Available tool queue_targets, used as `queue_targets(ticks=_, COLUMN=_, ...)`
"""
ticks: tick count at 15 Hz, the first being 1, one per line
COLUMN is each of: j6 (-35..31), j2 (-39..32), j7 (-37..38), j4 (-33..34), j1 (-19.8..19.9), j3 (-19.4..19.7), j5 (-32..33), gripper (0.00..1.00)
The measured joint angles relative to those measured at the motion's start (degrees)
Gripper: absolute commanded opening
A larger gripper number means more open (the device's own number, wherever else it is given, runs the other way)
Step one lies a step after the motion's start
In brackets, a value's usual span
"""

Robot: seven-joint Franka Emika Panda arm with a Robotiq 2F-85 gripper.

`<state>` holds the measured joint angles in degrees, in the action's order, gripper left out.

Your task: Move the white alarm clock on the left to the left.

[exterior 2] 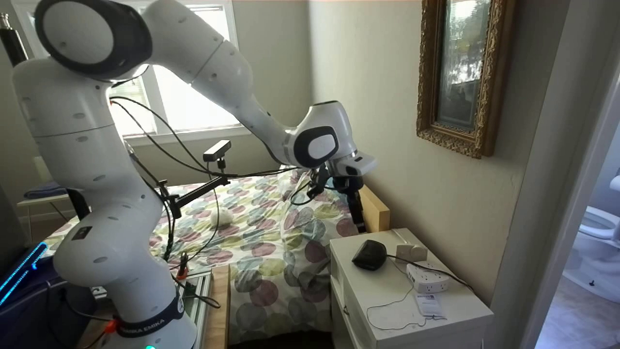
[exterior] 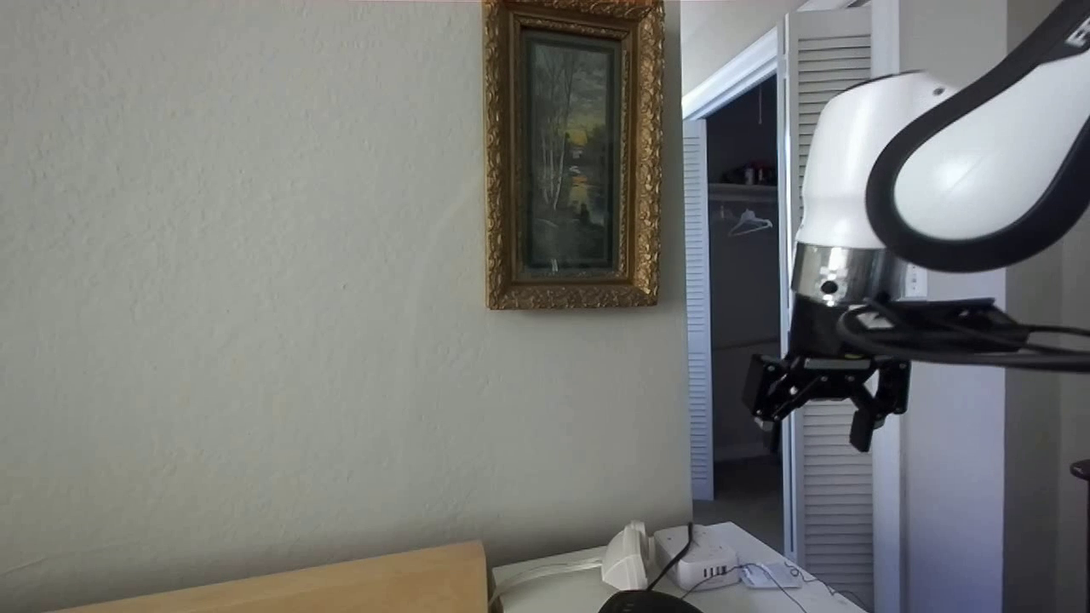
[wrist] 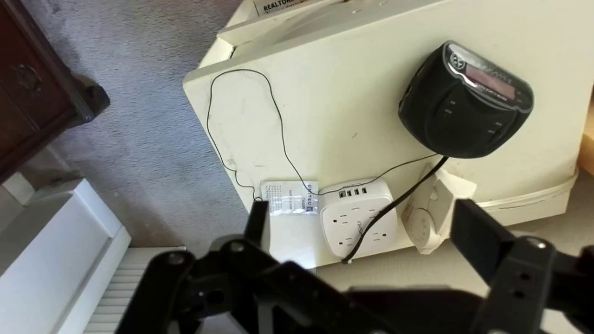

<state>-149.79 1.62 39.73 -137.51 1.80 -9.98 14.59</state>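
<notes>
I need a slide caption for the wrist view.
Open gripper facing a nightstand: white alarm clock beside a white power strip, black device with a display nearby.

A blocky white device point(exterior 2: 411, 251) sits on the flat white worktop point(exterior 2: 377, 287), just beside a white multi-socket power block point(exterior 2: 428, 279) and near a rounded black device point(exterior 2: 370, 255).

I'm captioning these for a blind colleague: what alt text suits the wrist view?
Open black gripper at the bottom of the picture; beyond it, a pale nightstand top. On this sit a black clock-like device, a white alarm clock, a white outlet block and a small printed packet.
</notes>
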Motion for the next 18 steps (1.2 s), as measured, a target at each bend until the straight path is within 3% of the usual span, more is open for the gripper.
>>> queue_targets(ticks=5, j6=-0.7, j2=-14.7, j7=11.0, j4=10.5, j1=-5.1, j3=4.5, j5=6.9, gripper=1.00)
queue_targets(ticks=12, j6=0.0, j2=-29.9, j7=16.4, j4=27.1, j1=-12.8, j3=8.8, j5=-1.3, gripper=1.00)
queue_targets(ticks=18, j6=-0.1, j2=-36.4, j7=17.4, j4=34.3, j1=-15.4, j3=12.2, j5=-2.6, gripper=1.00)
